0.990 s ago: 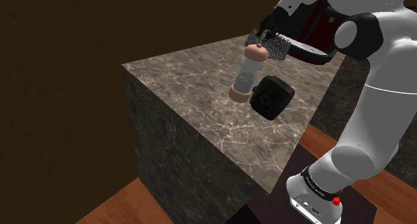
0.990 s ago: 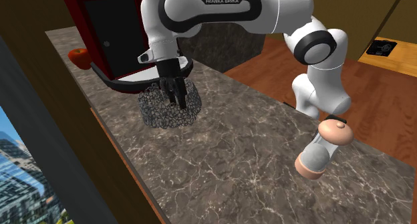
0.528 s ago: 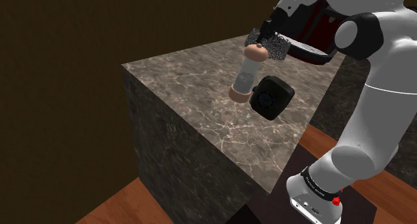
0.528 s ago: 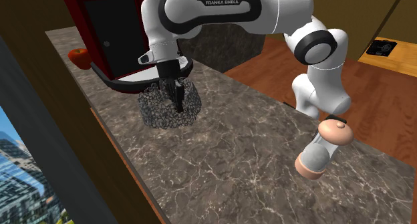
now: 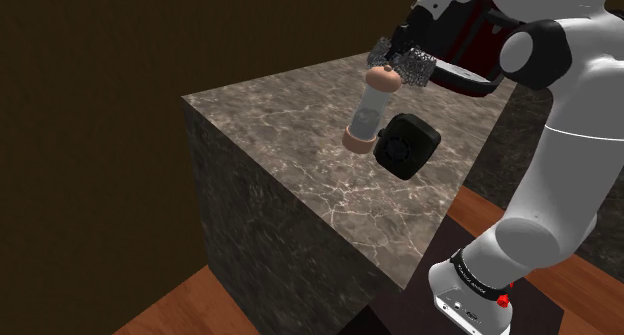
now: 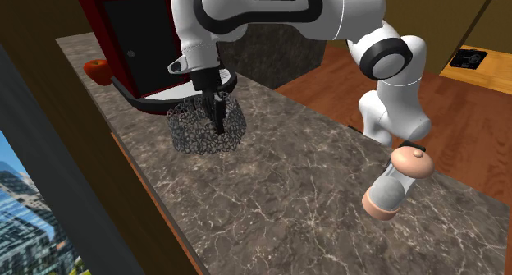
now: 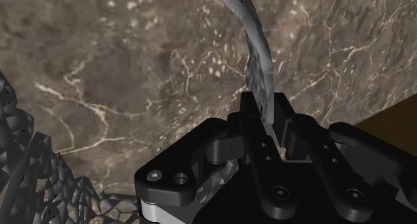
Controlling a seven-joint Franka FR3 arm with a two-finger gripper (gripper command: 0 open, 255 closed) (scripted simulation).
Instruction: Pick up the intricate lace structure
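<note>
- Object location: the dark grey openwork lace ring [image 6: 193, 132], a hollow mesh band, is at the far end of the brown veined marble countertop [image 6: 312, 175]. It is directly in front of the red cabinet-style appliance [image 6: 89, 2] and that appliance's open dark-rimmed door [image 6: 131, 101]. Whether its base touches the marble cannot be determined.
- Claw state: the black two-finger gripper [image 6: 217, 117] is clamped on one thin section of the ring's wall. The wrist view shows the fingers pinching a narrow grey strip between them.
- Handling judgement: the mesh looks light and thin-walled. It is probably fragile and liable to flex or swing about a single-wall pinch. The wall is the practical hold (the ring appears too wide to span).
- Clearance: the open door lies just beside the ring. The counter's long edge runs near it on the second exterior view's left. Straight up appears the freest direction.
- Other items: a red apple [image 6: 97, 68] beside the appliance and a clear grinder with pinkish caps [image 6: 396, 183] are well apart from the ring.
</note>
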